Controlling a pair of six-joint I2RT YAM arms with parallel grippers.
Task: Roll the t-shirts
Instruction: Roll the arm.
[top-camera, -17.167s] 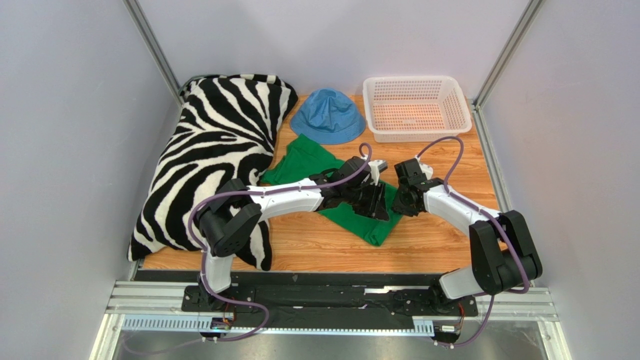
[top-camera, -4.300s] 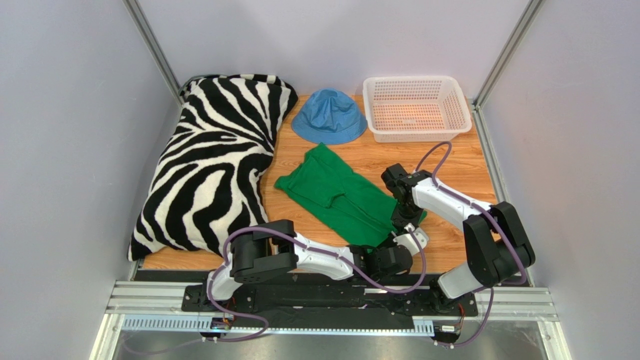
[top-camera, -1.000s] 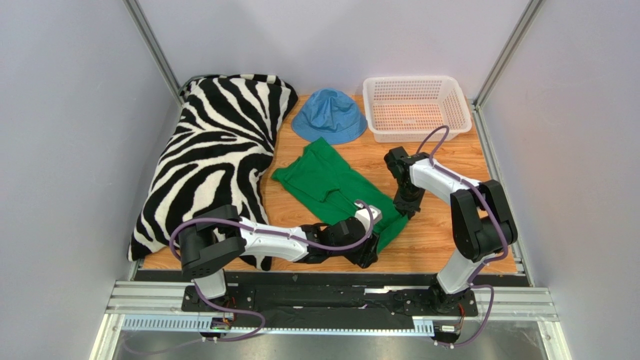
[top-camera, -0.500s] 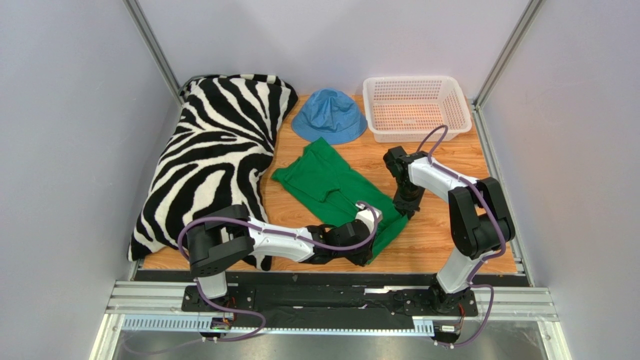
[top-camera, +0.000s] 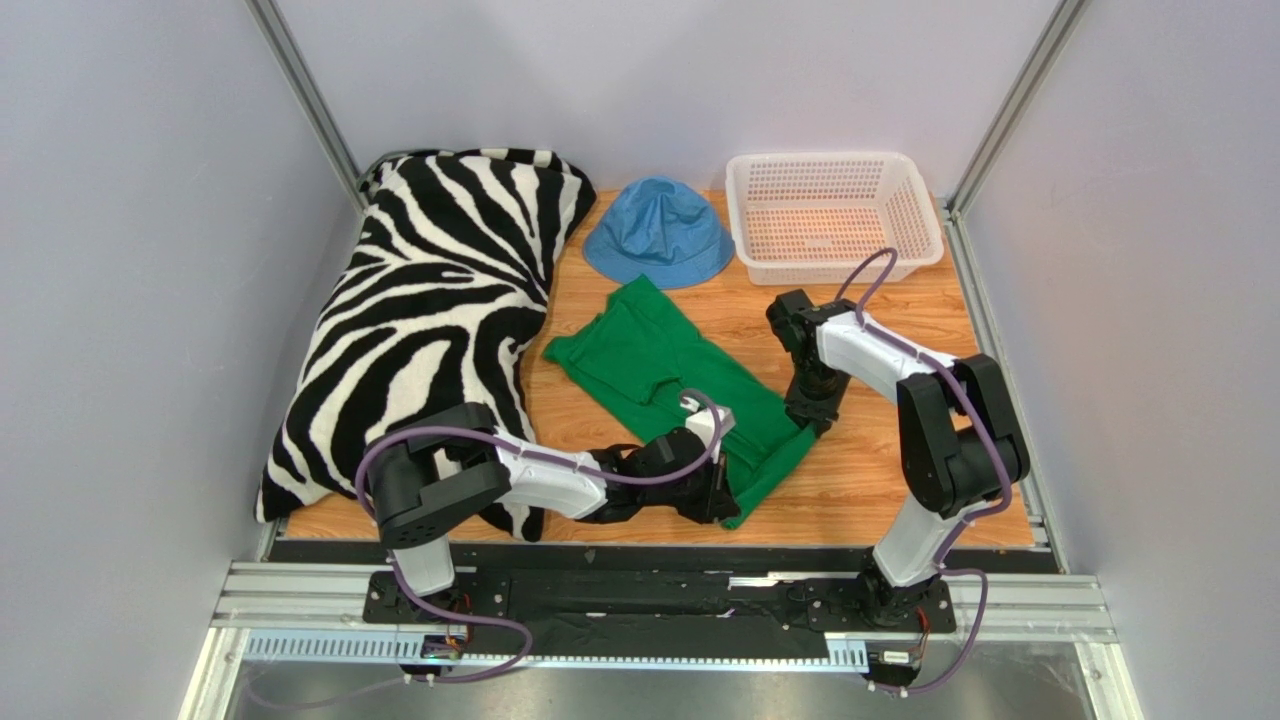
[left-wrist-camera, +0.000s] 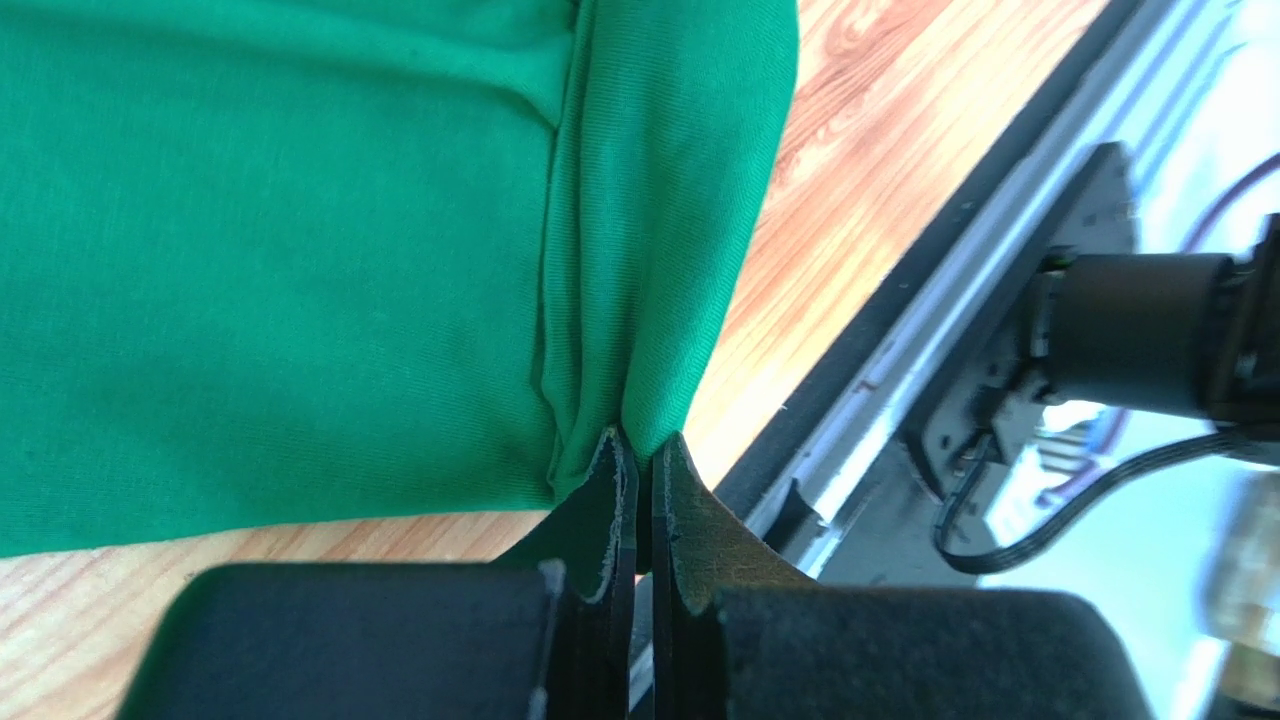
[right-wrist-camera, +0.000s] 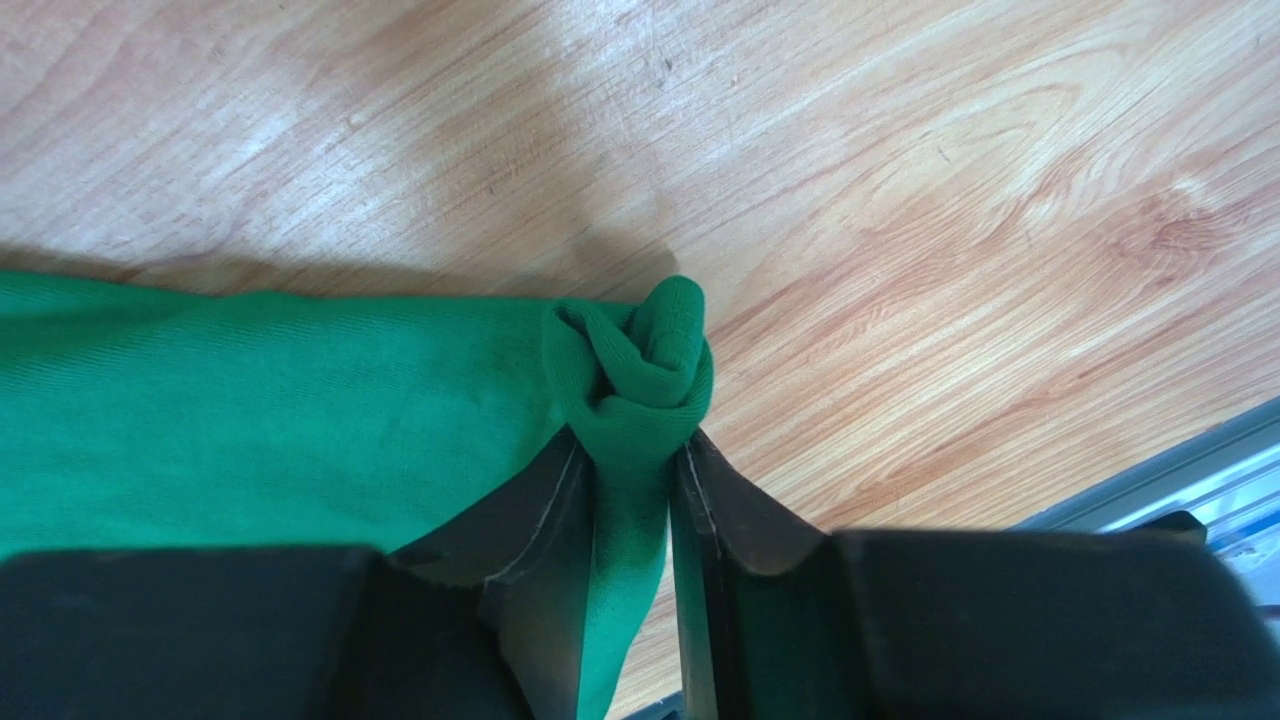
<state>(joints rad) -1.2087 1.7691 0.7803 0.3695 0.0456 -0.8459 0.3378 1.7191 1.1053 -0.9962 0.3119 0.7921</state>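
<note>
One green t-shirt (top-camera: 661, 368), flat on wooden tabletop (top-camera: 842, 488); left end effector (left-wrist-camera: 639, 465) pressed together on its near hem fold; right end effector (right-wrist-camera: 631, 495) apparently pinching a bunched corner.

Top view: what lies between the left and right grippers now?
Only the t-shirt: its near edge runs from the left gripper to the right gripper, each pinching a corner, as the wrist views show.

No readable text, labels, brands or numbers in any view. T-shirt (top-camera: 646, 360), bucket hat (top-camera: 657, 233) and basket (top-camera: 827, 162) are all unprinted. Dark hardware (left-wrist-camera: 1142, 323) past the bench (top-camera: 887, 495) edge is too blurred to read.
</note>
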